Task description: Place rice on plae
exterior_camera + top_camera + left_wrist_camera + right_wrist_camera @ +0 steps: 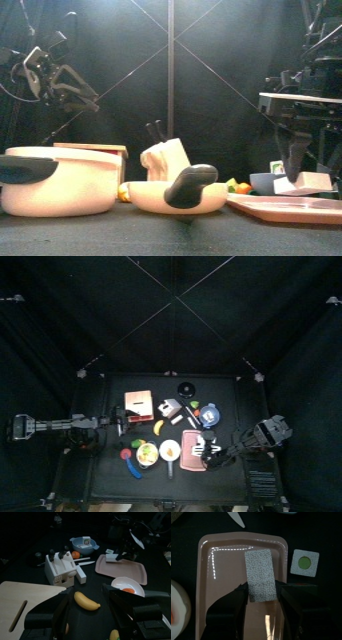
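Right wrist view shows the right gripper (261, 594) with jaws closed on a speckled grey block (260, 577), likely the rice, held just above the pink tray (224, 587); placing step, next lowering it and letting go. White plate (127, 587) with orange patch sits just past the tray's rim beside the gripper, room tight; left gripper (87, 612) rests open near a banana (85, 601).

Enclosed on all sides by black curtains (54, 336), hung from thin poles (170, 60) crossing overhead. Set at centre, a small black tabletop (114, 391), glossy in patches under light from above. Beyond the far edge, possibly dim room clutter, too dark to identify.
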Robot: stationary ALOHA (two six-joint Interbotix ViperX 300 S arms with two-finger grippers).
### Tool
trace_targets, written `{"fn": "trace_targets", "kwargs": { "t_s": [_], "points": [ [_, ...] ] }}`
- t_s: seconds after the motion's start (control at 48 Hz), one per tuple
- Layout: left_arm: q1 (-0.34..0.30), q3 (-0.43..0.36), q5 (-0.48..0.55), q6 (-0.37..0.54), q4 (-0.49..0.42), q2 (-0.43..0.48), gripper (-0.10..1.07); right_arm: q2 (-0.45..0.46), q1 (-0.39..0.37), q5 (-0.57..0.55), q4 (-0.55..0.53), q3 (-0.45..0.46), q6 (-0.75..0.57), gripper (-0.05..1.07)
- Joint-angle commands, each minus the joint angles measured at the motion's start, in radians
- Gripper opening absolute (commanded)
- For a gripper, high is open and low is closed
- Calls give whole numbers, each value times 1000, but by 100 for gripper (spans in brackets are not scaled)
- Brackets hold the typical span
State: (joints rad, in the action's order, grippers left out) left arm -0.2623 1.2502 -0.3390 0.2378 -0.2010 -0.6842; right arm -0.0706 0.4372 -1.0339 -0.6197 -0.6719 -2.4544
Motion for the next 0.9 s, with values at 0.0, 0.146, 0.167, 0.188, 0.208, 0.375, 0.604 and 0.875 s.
{"fn": "trace_targets", "kwargs": {
  "t_s": [0.0, 0.146, 0.167, 0.188, 0.208, 0.375, 0.604, 0.875],
  "points": [
    [0, -11, -8, -2, 2, 2, 87, 17, -2, 15, -8, 6, -12, 74],
    [2, -11, -8, 0, 2, 2, 87, 9, -2, 34, -3, -2, -14, 74],
    [2, -11, -8, 0, 2, 2, 87, 9, -2, 35, -3, -3, -15, 74],
    [2, -11, -8, 0, 2, 2, 87, 8, -2, 37, -2, -3, -14, 74],
    [2, -9, -8, 0, 2, 2, 87, 8, -2, 38, -2, -3, -15, 74],
    [2, -8, -8, 0, 2, 2, 87, 6, -2, 55, -9, -6, -12, 80],
    [2, -8, -9, 0, 2, 2, 87, 8, -2, 61, -11, -8, -11, 96],
    [2, -8, -8, 0, 2, 2, 87, 12, -3, 63, -23, -3, -5, 98]
  ]
}}
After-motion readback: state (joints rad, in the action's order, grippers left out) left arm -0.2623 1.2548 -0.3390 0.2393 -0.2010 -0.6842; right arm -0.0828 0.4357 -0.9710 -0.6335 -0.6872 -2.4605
